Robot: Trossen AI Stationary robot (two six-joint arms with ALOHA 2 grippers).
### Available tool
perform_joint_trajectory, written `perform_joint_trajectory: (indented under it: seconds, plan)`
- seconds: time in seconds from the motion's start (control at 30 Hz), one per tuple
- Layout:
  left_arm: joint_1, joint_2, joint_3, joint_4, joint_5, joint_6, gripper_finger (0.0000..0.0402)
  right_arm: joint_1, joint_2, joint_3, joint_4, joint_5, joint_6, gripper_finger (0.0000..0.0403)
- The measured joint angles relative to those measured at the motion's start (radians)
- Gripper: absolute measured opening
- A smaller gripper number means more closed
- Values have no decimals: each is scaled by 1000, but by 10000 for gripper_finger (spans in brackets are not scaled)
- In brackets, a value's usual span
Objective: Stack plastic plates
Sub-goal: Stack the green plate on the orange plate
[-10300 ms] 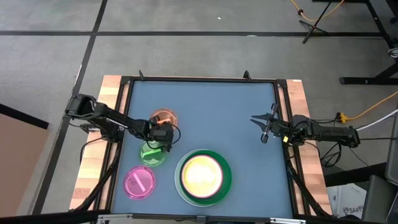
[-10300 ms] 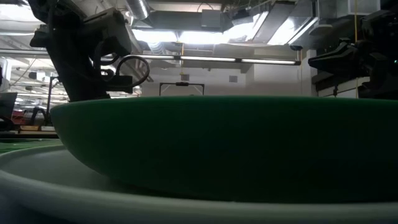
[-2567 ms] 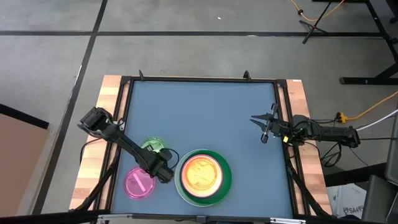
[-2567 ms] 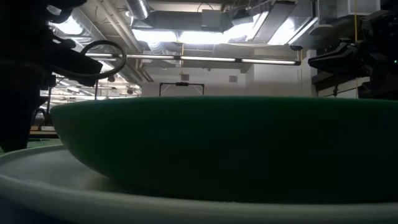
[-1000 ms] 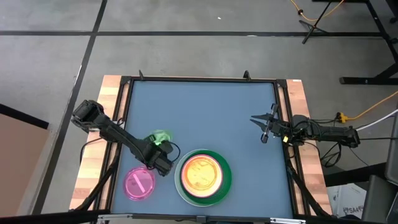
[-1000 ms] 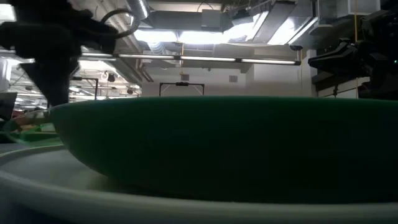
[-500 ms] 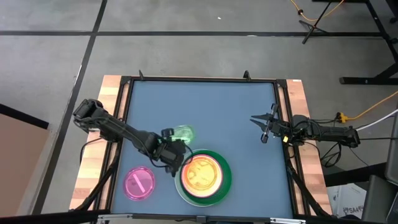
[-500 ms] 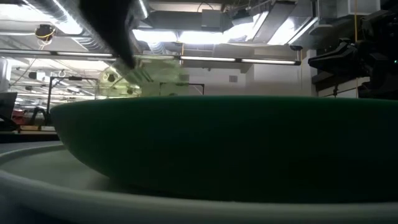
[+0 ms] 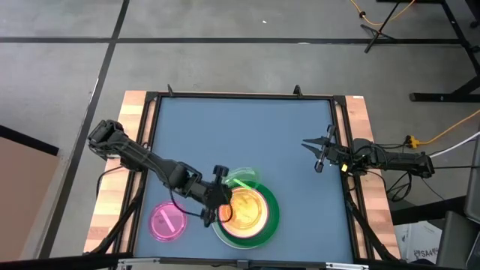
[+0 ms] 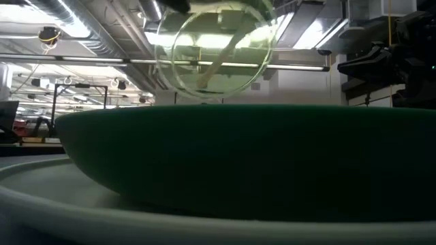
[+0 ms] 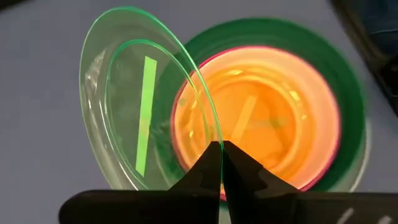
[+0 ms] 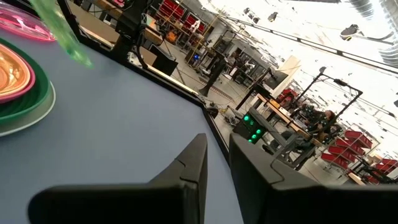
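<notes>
One translucent green plate (image 9: 241,180), one magenta plate (image 9: 167,222), one stack of plates (image 9: 264,223), two grippers: left (image 9: 220,196), right (image 9: 318,152).

The clear green plate (image 11: 140,118) is glossy see-through plastic; the orange plate (image 11: 261,121) shines smooth and wet-looking; the table (image 9: 247,135) is matt blue, edged with pale bare wood (image 9: 126,150)
</notes>
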Motion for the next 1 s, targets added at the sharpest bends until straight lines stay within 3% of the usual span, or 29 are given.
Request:
perform_joint_trajectory:
  seconds: [0.4,1.0]
  plan:
    - [-70,27,1,70,87,268,0,0,0,0,0,0,0,62]
    - [-98,206,0,83,33,433,0,0,0,0,0,0,0,62]
